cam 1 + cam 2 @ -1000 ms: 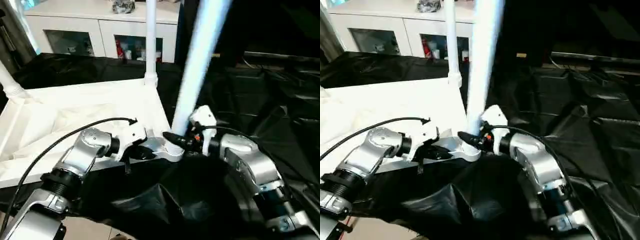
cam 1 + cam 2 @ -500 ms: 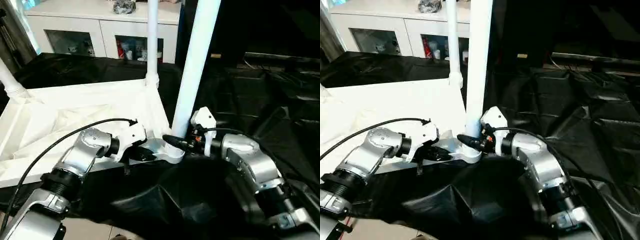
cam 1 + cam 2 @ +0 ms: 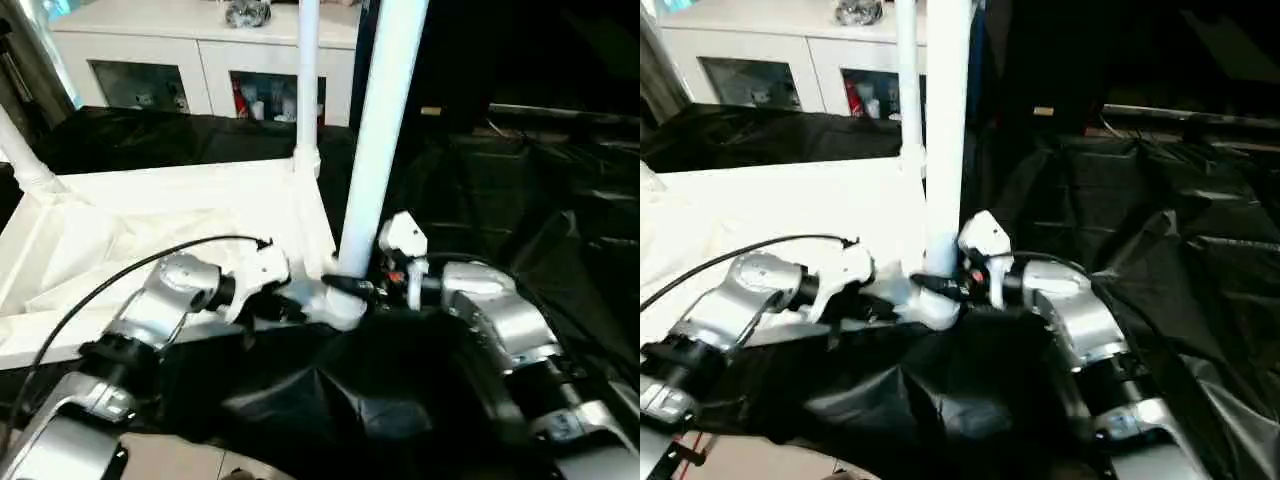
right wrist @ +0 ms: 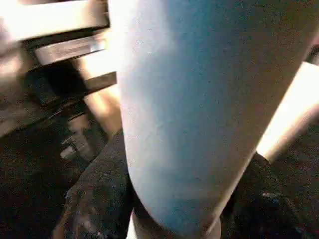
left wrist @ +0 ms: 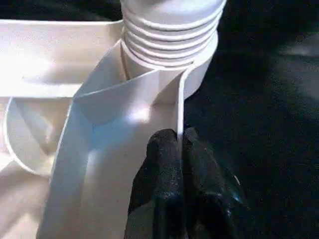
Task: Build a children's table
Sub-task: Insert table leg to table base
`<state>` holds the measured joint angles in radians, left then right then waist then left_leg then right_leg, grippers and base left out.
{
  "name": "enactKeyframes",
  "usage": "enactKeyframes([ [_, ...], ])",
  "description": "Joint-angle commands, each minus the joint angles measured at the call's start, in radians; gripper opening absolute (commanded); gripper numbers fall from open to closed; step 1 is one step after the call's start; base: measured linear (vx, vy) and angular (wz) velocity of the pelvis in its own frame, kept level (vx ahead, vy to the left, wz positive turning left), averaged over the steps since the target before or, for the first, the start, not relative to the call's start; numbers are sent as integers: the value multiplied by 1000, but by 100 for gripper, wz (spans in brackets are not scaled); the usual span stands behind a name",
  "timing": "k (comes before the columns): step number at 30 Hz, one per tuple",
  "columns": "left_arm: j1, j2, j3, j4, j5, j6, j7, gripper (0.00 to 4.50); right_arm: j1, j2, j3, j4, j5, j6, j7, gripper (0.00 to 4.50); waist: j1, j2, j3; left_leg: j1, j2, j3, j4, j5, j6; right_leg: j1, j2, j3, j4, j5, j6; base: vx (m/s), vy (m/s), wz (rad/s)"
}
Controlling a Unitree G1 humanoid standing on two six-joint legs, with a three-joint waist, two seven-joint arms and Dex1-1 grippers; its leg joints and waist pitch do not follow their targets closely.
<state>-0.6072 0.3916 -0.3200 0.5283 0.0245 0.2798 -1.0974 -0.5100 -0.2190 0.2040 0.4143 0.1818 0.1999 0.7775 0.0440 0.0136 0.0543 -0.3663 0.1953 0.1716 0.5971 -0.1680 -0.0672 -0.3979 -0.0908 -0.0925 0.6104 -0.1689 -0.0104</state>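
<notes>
A crumpled black plastic sheet (image 3: 520, 200) covers the work surface, and on it the white plastic rectangular table top (image 3: 150, 230) lies upside down, its ribbed underside facing up, to the left of centre in the head views. Behind it stands a white cabinet with glass doors (image 3: 200, 75). Two slim white tube legs already rise from corner sockets: one at the far right corner (image 3: 307, 70), one at the far left (image 3: 20, 150). The thick white tapered leg (image 3: 385, 120) nearest the robot stands almost upright in the rounded near-right corner socket (image 3: 340, 305), its long axis leaning a little to the right at the top. The right gripper (image 3: 350, 285) is clamped around that leg just above the socket, a black finger (image 4: 99, 194) on each side. The left gripper (image 5: 178, 137) pinches the thin upright rim wall of the top just beside the socket, fingers pressed together on it. The ridged collar at the leg's foot (image 5: 172, 35) sits at the socket mouth (whether it is fully home I cannot tell). What matters next, I judge, is that the leg's axis lines up straight over the socket, and the right arm, holding it, must steer that.
</notes>
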Motion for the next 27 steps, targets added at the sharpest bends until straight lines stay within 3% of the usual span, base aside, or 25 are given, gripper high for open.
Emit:
enactKeyframes([
  [1,-107,-47,80,-35,-31,38,107,0,31,43,10,122,-59,92,-138,188,-2,15,-56,20,26,-24,-81,-458,-41,30,-60,41,-108,-531,-136,0,0,0],
  [6,-178,-119,102,24,-9,105,250,0,-23,133,-36,232,-56,94,-307,188,-9,10,-59,17,22,-24,-79,-444,-30,28,-59,40,-113,-519,-128,0,0,0],
  [8,-216,-173,86,72,24,132,331,0,-85,199,-64,339,-56,97,-424,188,-11,13,-59,18,21,-23,-78,-441,-30,25,-57,39,-112,-505,-137,0,0,0],
  [10,-217,-176,84,73,27,133,334,0,-88,202,-65,344,-57,96,-428,188,-11,14,-60,16,21,-25,-79,-445,-33,29,-57,37,-111,-490,-139,0,0,0],
  [12,-216,-200,69,71,39,151,354,0,-116,230,-83,379,-60,102,-465,188,-8,13,-62,14,24,-22,-81,-425,-23,30,-57,43,-107,-436,-149,0,0,0],
  [14,-214,-221,55,80,48,157,377,0,-146,252,-92,410,-70,116,-499,188,-8,11,-65,9,25,-19,-82,-390,-21,36,-55,46,-95,-345,-184,0,0,0],
  [17,-220,-222,57,101,41,157,388,0,-155,263,-95,429,-82,112,-507,188,-7,9,-65,9,24,-16,-81,-378,-12,38,-54,47,-93,-327,-193,0,0,0],
  [23,-229,-218,68,119,48,153,395,0,-173,269,-72,465,-125,79,-508,187,-9,11,-59,12,23,-18,-84,-419,-19,34,-56,44,-104,-424,-164,0,0,0],
  [26,-229,-218,68,121,48,147,401,0,-179,275,-87,465,-117,62,-500,187,-10,10,-57,15,24,-21,-85,-444,-21,30,-58,43,-110,-476,-143,0,0,0],
  [27,-229,-218,68,122,48,146,402,0,-180,276,-92,464,-113,60,-501,222,-11,10,-56,16,24,-21,-85,-451,-21,28,-58,42,-112,-485,-138,0,0,0],
])
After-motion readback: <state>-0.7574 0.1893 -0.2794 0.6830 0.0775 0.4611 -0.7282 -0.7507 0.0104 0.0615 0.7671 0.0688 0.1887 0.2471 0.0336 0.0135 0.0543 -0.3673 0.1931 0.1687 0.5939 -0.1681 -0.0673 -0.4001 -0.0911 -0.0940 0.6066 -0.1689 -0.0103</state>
